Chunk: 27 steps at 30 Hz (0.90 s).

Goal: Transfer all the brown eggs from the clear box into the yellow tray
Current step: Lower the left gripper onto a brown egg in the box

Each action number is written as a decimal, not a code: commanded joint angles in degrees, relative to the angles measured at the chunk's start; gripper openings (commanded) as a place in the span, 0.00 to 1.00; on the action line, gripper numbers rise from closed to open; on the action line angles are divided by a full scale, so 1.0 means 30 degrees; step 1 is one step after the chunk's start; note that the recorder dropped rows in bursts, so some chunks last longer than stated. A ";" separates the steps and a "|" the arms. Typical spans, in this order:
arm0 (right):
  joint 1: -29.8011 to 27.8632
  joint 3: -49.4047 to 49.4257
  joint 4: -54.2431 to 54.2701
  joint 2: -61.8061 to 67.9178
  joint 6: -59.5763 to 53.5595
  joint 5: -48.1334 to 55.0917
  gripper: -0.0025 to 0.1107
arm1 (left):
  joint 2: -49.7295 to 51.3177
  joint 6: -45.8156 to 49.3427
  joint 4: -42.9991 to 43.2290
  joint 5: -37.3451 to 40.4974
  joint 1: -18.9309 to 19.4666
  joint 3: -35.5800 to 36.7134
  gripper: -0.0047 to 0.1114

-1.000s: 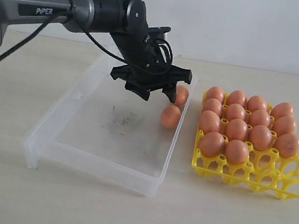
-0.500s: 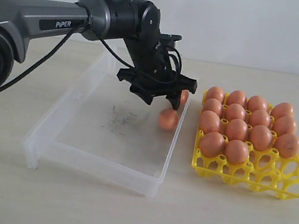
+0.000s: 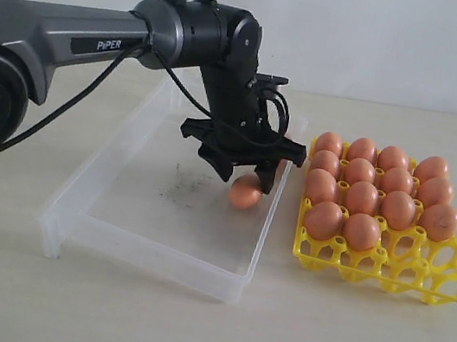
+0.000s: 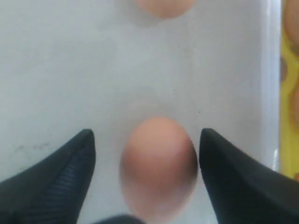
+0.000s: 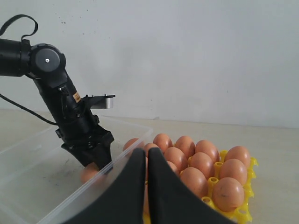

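The left gripper (image 4: 145, 135), jaws apart, straddles 1 brown egg (image 4: 158, 165) at lower centre; squeeze gently across its middle. The right gripper (image 5: 145, 155) has its jaws pressed together.

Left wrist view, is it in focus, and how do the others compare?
Left wrist view: blurred throughout, the near egg and black fingers soft-edged. Exterior view: sharp, evenly lit, faint shadows. Right wrist view: right gripper blurred up close.
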 commanded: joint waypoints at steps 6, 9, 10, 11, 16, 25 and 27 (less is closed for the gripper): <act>-0.0054 0.0086 0.0088 -0.0076 -0.0027 -0.0021 0.02 | -0.1022 0.1676 0.0428 0.1808 -0.0033 -0.0118 0.55; -0.0054 0.0086 0.0088 -0.0076 -0.0027 -0.0021 0.02 | -0.1162 0.5857 0.1678 0.1212 -0.0033 -0.0118 0.56; -0.0054 0.0086 0.0088 -0.0076 -0.0027 -0.0021 0.02 | -0.1276 0.7053 0.2389 0.0876 -0.0072 -0.0118 0.57; -0.0054 0.0086 0.0088 -0.0076 -0.0027 -0.0021 0.02 | -0.1386 0.7768 0.3203 0.0743 -0.0072 -0.0118 0.59; -0.0054 0.0086 0.0088 -0.0076 -0.0027 -0.0021 0.02 | -0.1456 0.0438 0.2284 0.2975 -0.0036 -0.0118 0.65; -0.0054 0.0086 0.0088 -0.0076 -0.0027 -0.0021 0.02 | -0.0664 -0.1961 0.2151 0.3195 -0.0594 0.0104 0.65; -0.0054 0.0086 0.0088 -0.0076 -0.0027 -0.0021 0.02 | -0.0267 -0.1961 0.2820 0.3195 -0.0594 0.0104 0.65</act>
